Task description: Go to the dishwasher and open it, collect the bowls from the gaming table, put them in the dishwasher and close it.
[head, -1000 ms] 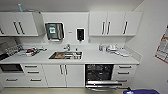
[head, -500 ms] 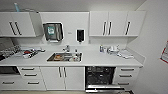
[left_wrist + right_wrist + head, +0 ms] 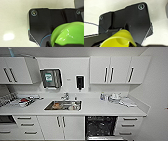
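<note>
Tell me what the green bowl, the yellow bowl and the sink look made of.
Green bowl: probably glossy plastic, given its bright highlights. Yellow bowl: likely plastic, duller sheen. Sink: seemingly stainless steel, grey and reflective.

We can read no text, brand, number or sign anywhere. The paper-towel dispenser on the wall carries a small teal label, but its print is too blurred for us to make out. The green bowl and yellow bowl bear no lettering we can see.
</note>
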Motion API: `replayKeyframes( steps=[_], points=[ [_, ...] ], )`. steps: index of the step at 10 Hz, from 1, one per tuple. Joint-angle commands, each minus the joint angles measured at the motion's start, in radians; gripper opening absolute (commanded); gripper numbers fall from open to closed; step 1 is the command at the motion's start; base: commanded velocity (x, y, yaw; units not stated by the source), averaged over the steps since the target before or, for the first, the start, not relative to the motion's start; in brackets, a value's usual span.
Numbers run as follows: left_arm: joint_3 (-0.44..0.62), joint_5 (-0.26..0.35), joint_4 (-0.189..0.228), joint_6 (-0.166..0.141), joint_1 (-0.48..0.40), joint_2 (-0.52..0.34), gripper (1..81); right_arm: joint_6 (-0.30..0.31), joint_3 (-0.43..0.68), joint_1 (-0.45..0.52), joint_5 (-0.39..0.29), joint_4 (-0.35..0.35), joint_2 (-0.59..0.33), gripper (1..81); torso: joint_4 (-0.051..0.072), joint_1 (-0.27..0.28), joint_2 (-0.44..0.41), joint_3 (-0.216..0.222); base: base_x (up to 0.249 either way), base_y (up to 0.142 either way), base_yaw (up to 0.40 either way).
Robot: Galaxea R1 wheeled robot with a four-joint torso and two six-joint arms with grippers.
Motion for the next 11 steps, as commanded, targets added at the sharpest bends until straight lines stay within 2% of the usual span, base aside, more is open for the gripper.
replayKeyframes(
  steps=[1,11],
  points=[
    [-0.002,0.044,0.010,-0.001,-0.044,-0.013,1.0,0.000,0.003,0.035,-0.043,-0.005,-0.014,1.0,0.000,0.000,0.000,0.000,0.153,0.000,0.000],
    [-0.002,0.043,0.010,-0.001,-0.039,-0.015,1.0,0.002,0.000,0.031,-0.043,-0.002,-0.013,1.0,0.000,-0.002,-0.002,0.001,0.147,0.000,0.000]
  ],
)
